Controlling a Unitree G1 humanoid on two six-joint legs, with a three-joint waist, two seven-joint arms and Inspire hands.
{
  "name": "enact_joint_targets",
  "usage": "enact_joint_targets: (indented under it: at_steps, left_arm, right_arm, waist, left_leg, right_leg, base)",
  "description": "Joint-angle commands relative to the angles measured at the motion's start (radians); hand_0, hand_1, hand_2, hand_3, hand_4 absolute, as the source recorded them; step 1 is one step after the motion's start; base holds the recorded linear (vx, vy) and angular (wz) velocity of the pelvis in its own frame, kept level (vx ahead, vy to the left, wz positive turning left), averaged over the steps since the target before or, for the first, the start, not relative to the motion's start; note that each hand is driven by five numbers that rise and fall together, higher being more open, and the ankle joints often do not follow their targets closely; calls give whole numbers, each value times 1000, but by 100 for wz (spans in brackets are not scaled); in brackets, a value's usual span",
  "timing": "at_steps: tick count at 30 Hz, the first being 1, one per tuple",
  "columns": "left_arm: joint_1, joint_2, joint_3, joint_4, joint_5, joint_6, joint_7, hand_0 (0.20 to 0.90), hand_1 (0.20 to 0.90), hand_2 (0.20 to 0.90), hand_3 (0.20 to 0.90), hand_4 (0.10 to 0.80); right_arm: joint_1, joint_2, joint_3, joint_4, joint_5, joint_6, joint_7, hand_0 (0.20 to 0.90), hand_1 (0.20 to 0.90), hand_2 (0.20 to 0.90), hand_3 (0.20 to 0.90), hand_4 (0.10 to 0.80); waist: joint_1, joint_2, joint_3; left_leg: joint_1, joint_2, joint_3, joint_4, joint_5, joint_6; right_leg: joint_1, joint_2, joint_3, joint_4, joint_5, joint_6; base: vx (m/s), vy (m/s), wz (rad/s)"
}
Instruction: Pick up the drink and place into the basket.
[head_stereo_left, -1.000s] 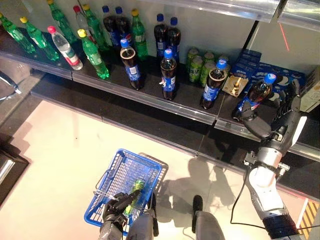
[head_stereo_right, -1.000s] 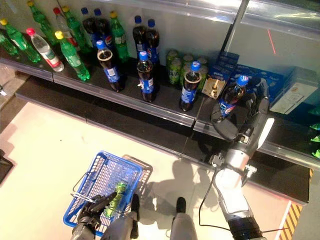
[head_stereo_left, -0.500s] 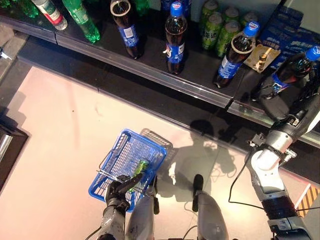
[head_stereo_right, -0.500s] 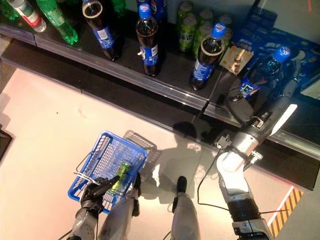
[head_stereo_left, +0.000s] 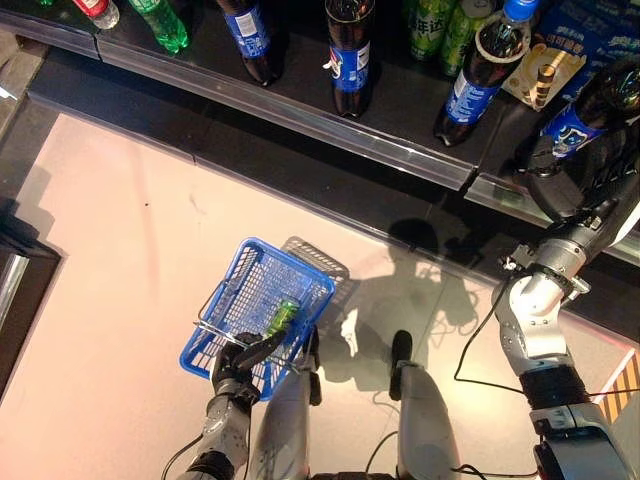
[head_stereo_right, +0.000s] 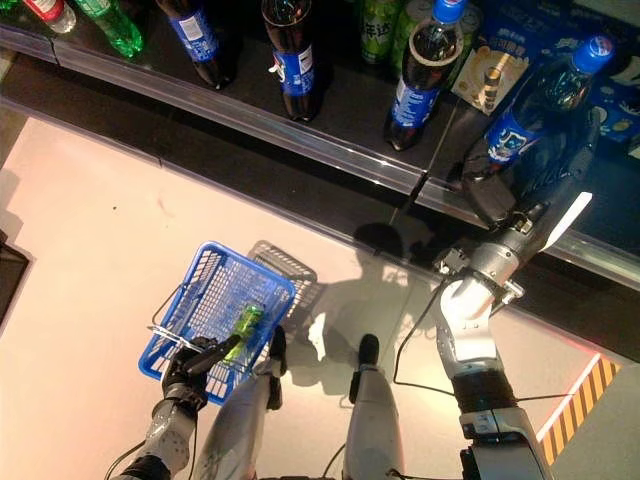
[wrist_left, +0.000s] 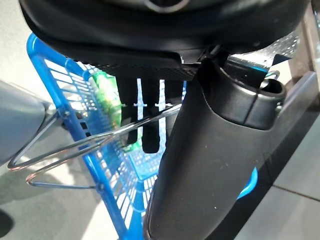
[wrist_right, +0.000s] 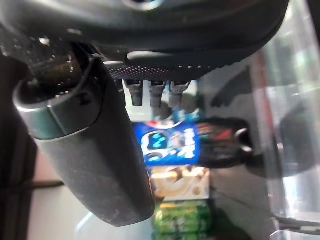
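So the drink here is the dark cola bottle (head_stereo_right: 545, 110) with the blue cap and blue label, standing on the lower shelf (head_stereo_left: 300, 105) at the far right, next to a yellowish snack box (head_stereo_right: 492, 72) and well apart from the other cola bottles further left. My guess is it's full, so it'll be fairly heavy for its size, with a stiff plastic body that gives a little if squeezed hard, and a smooth, probably slippery surface. I'd say the best place to take it is around the middle, at or just under the label, where the body is widest and straight; grabbing the tapered neck would likely let it swing or slide out. The right hand (head_stereo_right: 535, 180) is right up against it on the near side, and from the head views the thumb sits low on one side with the fingers (wrist_right: 152, 92) reaching up along the other. In the wrist view the fingers look only partly bent and there's a visible gap to the bottle, so I wouldn't call it a closed grip, more like loosely spread around it, not squeezing. The bottle stands on the shelf, tilted a bit toward the hand. Meanwhile the left hand (head_stereo_left: 235, 368) is down low with its fingers curled round the wire handle (wrist_left: 100, 142) of the blue basket (head_stereo_left: 225, 300), which hangs over the floor and already has a green can (head_stereo_left: 282, 316) lying inside.
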Motion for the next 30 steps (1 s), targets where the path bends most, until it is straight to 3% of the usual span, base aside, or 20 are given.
enact_joint_targets:
  at_steps: [1,7,19,30]
  left_arm:
    - [120,64,-32,-42,6,-52,5,300,300,300,200,100]
    - [115,66,-57,-57,6,-43,4,300,300,300,200,100]
    - [119,89,-86,-81,-4,-24,-1,300,300,300,200,100]
    - [121,120,-94,-91,-18,-4,-25,300,300,300,200,100]
  right_arm:
    - [-112,-79,-78,-96,9,-65,14,900,900,900,900,800]
    - [-204,-117,-57,-27,91,-48,87,900,900,900,900,800]
    - [-422,-246,-3,142,81,1,99,900,900,900,900,800]
    - [-566,-366,94,316,181,72,274,900,900,900,900,800]
  waist:
    - [15,-18,-3]
    - [28,0,-3]
    - [63,27,-3]
    - [79,33,-3]
  left_leg:
    - [-63,5,-6,239,-149,-14]
    - [-87,0,-18,247,-130,-15]
    - [-94,-2,-41,243,-101,-23]
    - [-91,-1,-49,229,-76,-28]
  right_leg:
    - [21,7,-21,-80,55,-41]
    - [-1,10,-19,-62,46,-51]
    - [3,17,-32,-44,29,-63]
    - [7,17,-44,-44,24,-69]
  base:
    - [32,-11,0]
    - [16,-4,-1]
    - [-2,-3,1]
    - [-1,-2,1]
